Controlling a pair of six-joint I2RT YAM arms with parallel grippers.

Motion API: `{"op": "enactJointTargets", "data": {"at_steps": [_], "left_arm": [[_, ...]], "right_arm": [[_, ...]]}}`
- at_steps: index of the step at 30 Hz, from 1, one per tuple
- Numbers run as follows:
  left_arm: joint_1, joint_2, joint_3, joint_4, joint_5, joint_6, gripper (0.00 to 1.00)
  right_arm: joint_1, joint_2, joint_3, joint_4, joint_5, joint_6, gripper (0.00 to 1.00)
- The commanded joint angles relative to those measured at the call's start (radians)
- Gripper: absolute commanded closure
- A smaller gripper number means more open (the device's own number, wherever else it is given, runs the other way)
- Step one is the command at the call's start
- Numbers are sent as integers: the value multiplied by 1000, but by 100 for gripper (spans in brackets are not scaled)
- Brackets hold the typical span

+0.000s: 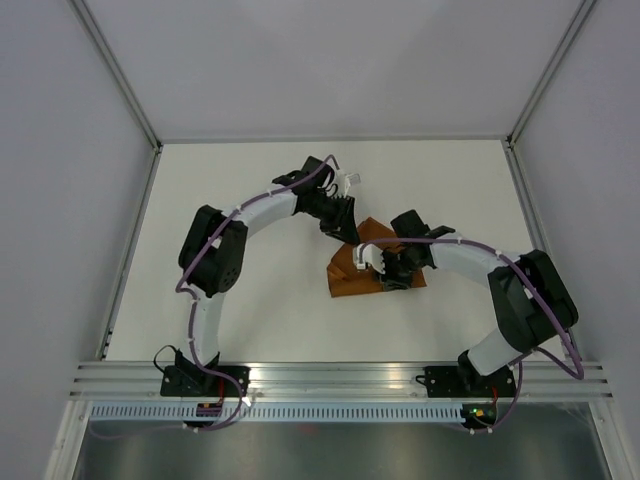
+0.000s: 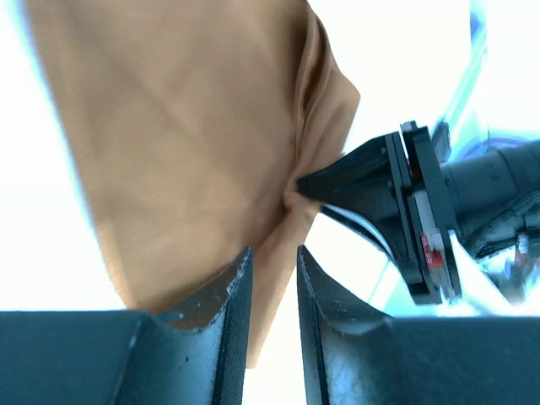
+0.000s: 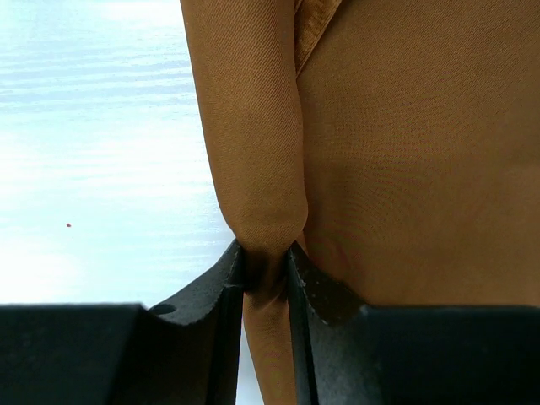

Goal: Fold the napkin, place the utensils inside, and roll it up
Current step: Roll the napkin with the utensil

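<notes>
The rust-orange napkin (image 1: 350, 276) lies bunched and partly folded in the middle of the white table. My left gripper (image 1: 343, 232) is at its far edge. In the left wrist view the jaws (image 2: 272, 274) stand nearly closed with nothing between them. My right gripper (image 1: 383, 268) is over the napkin's right part. In the right wrist view it (image 3: 265, 263) is shut on a rolled fold of the napkin (image 3: 405, 152). Its fingertips (image 2: 337, 179) also show in the left wrist view, pinching the cloth. The knife is not in view.
The white table (image 1: 250, 200) is bounded by grey walls with metal posts (image 1: 135, 100) at the back corners. An aluminium rail (image 1: 330, 375) carrying both arm bases runs along the near edge.
</notes>
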Motion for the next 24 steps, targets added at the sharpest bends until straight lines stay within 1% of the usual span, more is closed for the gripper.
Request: {"op": "enactJointTargets", "data": {"at_steps": [1, 2, 3, 4, 5, 6, 7, 8, 10, 11, 12, 13, 14, 15, 16, 17, 18, 19, 20, 21, 22, 23, 24], "left_arm": [[29, -176, -129, 237, -173, -214, 67], [40, -249, -211, 287, -208, -261, 67], [44, -288, -256, 335, -239, -278, 67], [44, -323, -351, 443, -296, -289, 67], [43, -406, -397, 493, -331, -303, 67], [43, -438, -443, 539, -363, -306, 67], [43, -478, -488, 644, -415, -304, 67], [38, -541, -572, 681, -448, -291, 67], [29, -601, -676, 778, -538, -257, 67], [11, -627, -712, 812, -567, -207, 67], [-2, -685, -746, 839, -645, -177, 67], [-15, -710, -810, 867, -675, -148, 66], [-41, -739, -839, 927, -701, -95, 66], [-57, -779, -868, 955, -757, -70, 66], [-72, -800, -917, 982, -778, -47, 65], [-106, -819, -941, 1033, -799, 8, 64], [-129, -836, -965, 1065, -874, 44, 64], [-153, -868, -1009, 1096, -899, 82, 63], [-201, -880, -1034, 1175, -913, 170, 62], [-227, -892, -1056, 1209, -928, 214, 61], [-253, -905, -1088, 1237, -958, 264, 60], [-294, -908, -1094, 1251, -962, 350, 60], [-310, -906, -1094, 1249, -950, 381, 59]], "right_arm": [[-48, 104, 45, -205, -99, -54, 79], [-71, 121, 79, -246, -125, -77, 79], [-80, 139, 96, -266, -134, -89, 79], [-88, 173, 125, -303, -143, -100, 79], [-102, 191, 139, -320, -148, -115, 79], [-106, 225, 151, -331, -151, -118, 79], [-108, 240, 172, -340, -151, -124, 79], [-112, 256, 183, -357, -151, -128, 79], [-117, 299, 217, -389, -159, -135, 79], [-120, 312, 229, -401, -162, -138, 80], [-122, 340, 243, -412, -163, -138, 79], [-122, 355, 269, -423, -163, -137, 79], [-122, 372, 286, -450, -163, -137, 79], [-122, 407, 303, -467, -163, -135, 79], [-122, 424, 333, -478, -163, -135, 79], [-125, 440, 347, -501, -162, -134, 79], [-125, 464, 360, -509, -162, -134, 79], [-126, 477, 382, -522, -160, -128, 79], [-126, 486, 396, -530, -160, -126, 79], [-126, 503, 407, -539, -162, -125, 79], [-126, 512, 427, -553, -165, -126, 79], [-129, 518, 438, -561, -171, -126, 79], [-131, 530, 447, -567, -174, -125, 79]]}}
